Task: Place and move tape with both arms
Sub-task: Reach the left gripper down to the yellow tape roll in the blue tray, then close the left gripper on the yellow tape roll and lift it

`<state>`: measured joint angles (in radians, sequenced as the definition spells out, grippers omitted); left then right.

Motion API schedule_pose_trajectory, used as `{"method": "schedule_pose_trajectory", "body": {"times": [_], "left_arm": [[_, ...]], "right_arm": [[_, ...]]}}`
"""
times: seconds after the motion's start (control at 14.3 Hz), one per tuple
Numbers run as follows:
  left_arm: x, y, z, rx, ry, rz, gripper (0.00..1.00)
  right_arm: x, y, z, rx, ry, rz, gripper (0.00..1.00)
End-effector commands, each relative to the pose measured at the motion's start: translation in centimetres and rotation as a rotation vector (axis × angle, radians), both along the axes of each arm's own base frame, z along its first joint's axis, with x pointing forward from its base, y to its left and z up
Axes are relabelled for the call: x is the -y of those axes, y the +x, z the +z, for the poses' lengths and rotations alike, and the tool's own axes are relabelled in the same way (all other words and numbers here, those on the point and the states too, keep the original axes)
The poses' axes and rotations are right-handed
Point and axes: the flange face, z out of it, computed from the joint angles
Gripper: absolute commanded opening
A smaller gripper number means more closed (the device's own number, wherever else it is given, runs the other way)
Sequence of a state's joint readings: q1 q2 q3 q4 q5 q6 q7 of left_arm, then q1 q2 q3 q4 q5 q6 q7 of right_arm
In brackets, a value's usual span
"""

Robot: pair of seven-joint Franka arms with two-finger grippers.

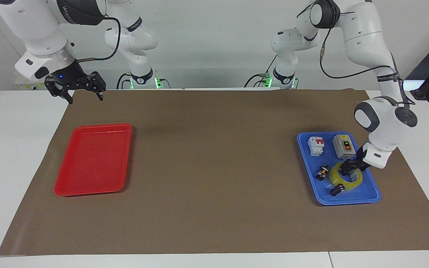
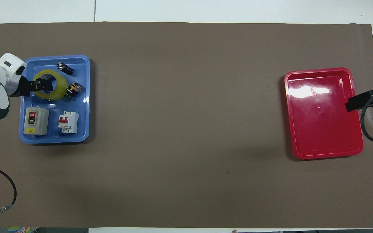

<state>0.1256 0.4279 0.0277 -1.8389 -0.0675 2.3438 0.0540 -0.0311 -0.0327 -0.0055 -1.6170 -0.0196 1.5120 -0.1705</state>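
The tape (image 1: 343, 179) (image 2: 53, 94), a yellow translucent roll, lies flat in the blue tray (image 1: 348, 203) (image 2: 55, 139) at the left arm's end of the table. My left gripper (image 1: 350, 167) (image 2: 41, 84) is open and low over the roll, at the part of its rim toward the tray's outer edge. I cannot tell whether it touches the roll. My right gripper (image 1: 84, 97) (image 2: 351, 105) hangs open and holding nothing, over the mat's edge near the red tray (image 1: 91, 160) (image 2: 322, 113), where the right arm waits.
In the blue tray, nearer to the robots than the tape, stand a grey switch box (image 1: 344, 146) (image 2: 36, 120) and a white breaker (image 1: 315, 145) (image 2: 67, 122). Two small black parts (image 1: 322, 172) (image 2: 73, 90) lie beside the roll. A brown mat (image 1: 214, 167) covers the table.
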Motion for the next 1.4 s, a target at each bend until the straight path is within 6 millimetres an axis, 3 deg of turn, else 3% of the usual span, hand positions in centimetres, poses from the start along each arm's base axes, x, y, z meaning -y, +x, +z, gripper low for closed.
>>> {"method": "schedule_pose_trajectory", "body": {"times": [0.0, 0.07, 0.14, 0.21, 0.49, 0.63, 0.91, 1.05, 1.26, 1.33], "left_arm": [[-0.1, -0.9, -0.1, 0.011, -0.014, 0.060, 0.48], [0.1, -1.0, -0.3, 0.007, -0.017, 0.088, 0.20], [0.4, -1.1, -0.4, 0.006, -0.018, 0.101, 0.04], [0.5, -1.1, -0.4, 0.009, -0.017, 0.099, 0.00], [0.9, -0.8, 1.0, 0.020, -0.017, 0.083, 0.00], [0.2, -1.2, 4.0, 0.036, -0.018, 0.090, 0.00], [-0.3, -3.1, 12.1, 0.019, -0.024, 0.094, 0.00], [1.1, -4.0, 14.1, 0.010, -0.029, 0.076, 0.00], [8.3, -3.9, 14.2, -0.007, -0.011, 0.023, 0.00], [12.0, -4.1, 13.6, -0.018, 0.022, 0.003, 0.00]], "right_arm": [[0.1, 0.0, 0.1, 0.010, 0.020, 0.006, 1.00], [0.1, 0.0, 0.1, 0.010, 0.020, 0.006, 1.00], [0.1, 0.0, 0.1, 0.010, 0.020, 0.006, 1.00], [0.0, 0.0, 0.1, 0.010, 0.020, 0.007, 1.00], [0.0, 0.0, 0.0, 0.008, 0.020, 0.009, 1.00], [0.0, -0.1, 0.1, 0.010, 0.020, 0.009, 1.00], [0.0, 0.0, 0.0, 0.009, 0.020, 0.007, 1.00], [0.0, 0.0, 0.0, 0.008, 0.020, 0.007, 1.00], [0.0, 0.0, 0.0, 0.008, 0.020, 0.007, 1.00], [0.0, 0.0, 0.0, 0.008, 0.020, 0.007, 1.00]]}}
